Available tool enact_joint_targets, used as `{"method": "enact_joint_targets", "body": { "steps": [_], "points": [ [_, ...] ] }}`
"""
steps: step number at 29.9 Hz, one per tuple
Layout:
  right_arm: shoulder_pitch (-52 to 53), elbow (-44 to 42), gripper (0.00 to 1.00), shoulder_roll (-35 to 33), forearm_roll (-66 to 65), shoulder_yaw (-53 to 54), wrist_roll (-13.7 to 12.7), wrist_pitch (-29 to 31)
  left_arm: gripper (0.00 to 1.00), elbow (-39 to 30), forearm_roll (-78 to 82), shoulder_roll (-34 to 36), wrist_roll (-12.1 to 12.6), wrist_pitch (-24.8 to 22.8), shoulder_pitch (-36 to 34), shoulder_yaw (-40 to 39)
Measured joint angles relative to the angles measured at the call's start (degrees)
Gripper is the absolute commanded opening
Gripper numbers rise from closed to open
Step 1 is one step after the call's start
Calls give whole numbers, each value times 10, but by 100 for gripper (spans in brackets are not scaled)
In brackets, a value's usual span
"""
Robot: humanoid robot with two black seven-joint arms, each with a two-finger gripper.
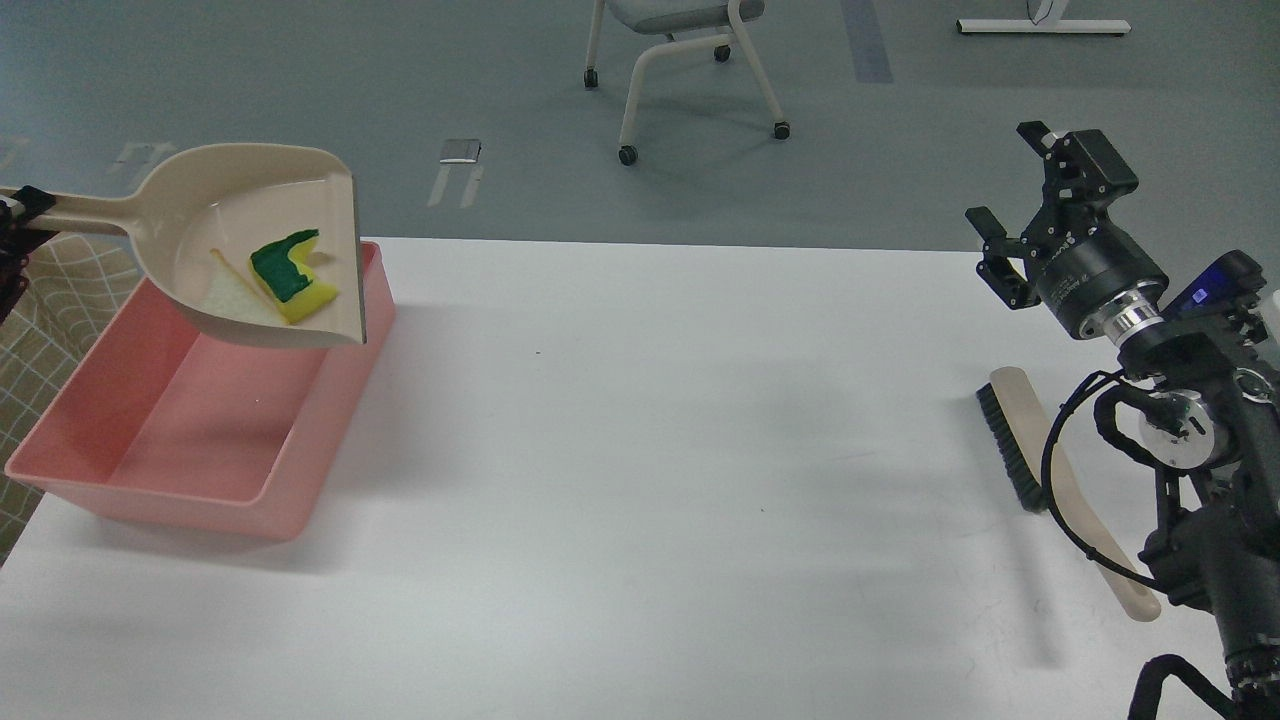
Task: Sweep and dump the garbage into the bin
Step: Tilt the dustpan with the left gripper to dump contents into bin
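- Above the far end of the pink bin (150, 470), the beige dustpan (250, 245) is held by its handle; the left gripper (8, 235) is barely seen at the view's edge, so its jaws cannot be told.
- Inside the pan, the sponge piece (290, 280) and the bread-like strip (235, 298) are carried.
- For a clean dump, the pan's open lip should be kept over the bin's inside and tipped down slowly.
- Across the white table (650, 450), the brush (1040, 470) is left lying; the right gripper (1015, 210) is raised with jaws spread, empty.
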Motion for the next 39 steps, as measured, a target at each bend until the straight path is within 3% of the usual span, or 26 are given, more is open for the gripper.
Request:
{"method": "enact_joint_targets", "body": {
  "steps": [4,9,15,29,39],
  "points": [
    [-1,0,99,0,0,0,0,0,18,72,8,11,0,-72,2,0],
    [-1,1,99,0,13,0,0,0,18,92,37,33,0,-118,-1,0],
    [-5,5,99,0,34,2,0,0,18,84,145,43,0,-120,-22,-7],
    [-31,8,99,-20,83,4,4,0,18,68,395,65,0,-119,-174,-8],
    [-32,11,99,-21,84,3,14,0,18,47,424,54,0,-119,-223,-10]
  ]
}}
